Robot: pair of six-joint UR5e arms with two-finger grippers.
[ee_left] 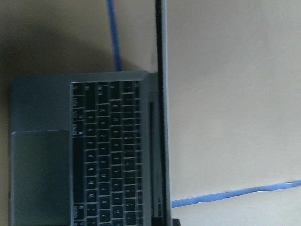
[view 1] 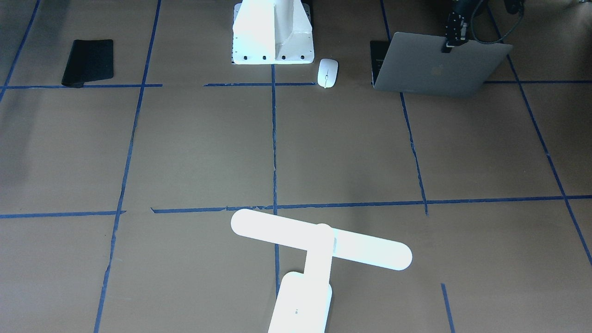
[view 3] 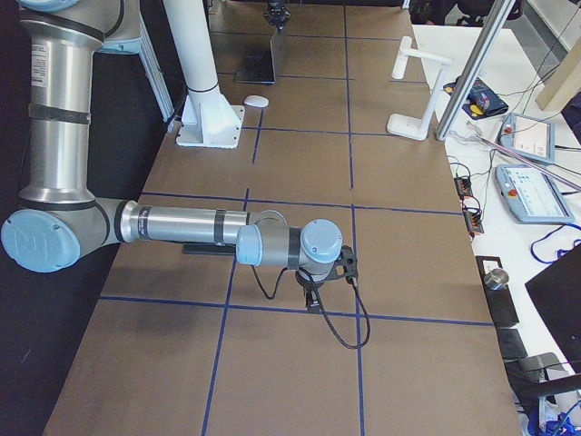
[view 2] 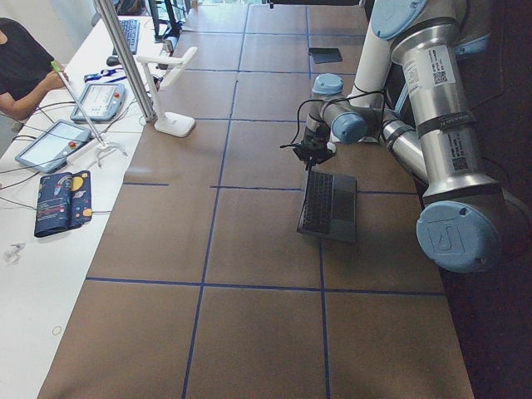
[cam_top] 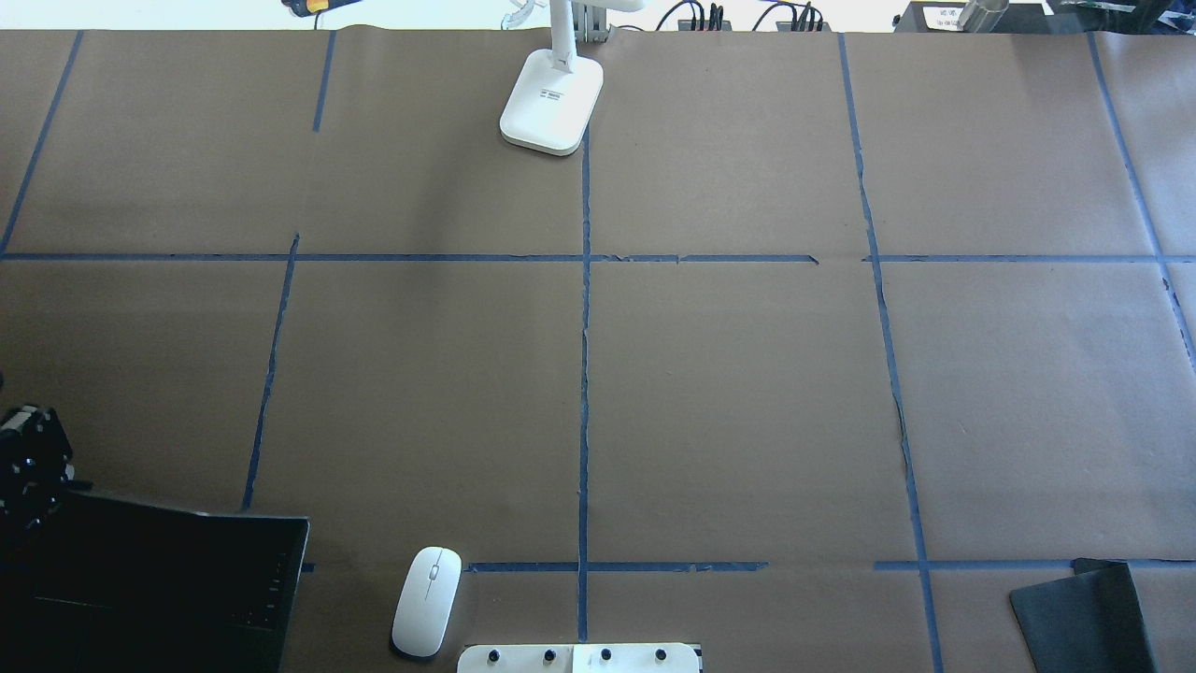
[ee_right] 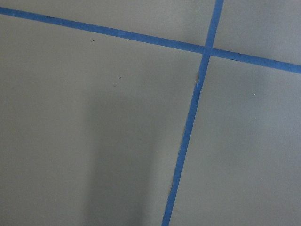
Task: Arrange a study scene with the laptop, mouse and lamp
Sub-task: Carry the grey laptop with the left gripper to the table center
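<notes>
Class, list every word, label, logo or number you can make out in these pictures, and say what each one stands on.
No words can be read clearly.
Apple logo, no letters: on the lid of the slim silver-grey metal laptop.
Small printed label on the base of the white T-shaped desk lamp: too small to read.
Stickers on the near silver left arm: too small to read.
Dark keys of the laptop: markings blurred.

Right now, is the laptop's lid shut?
No, the laptop is open: the left wrist view shows its lid raised edge-on beside the exposed dark keys and trackpad.
</notes>
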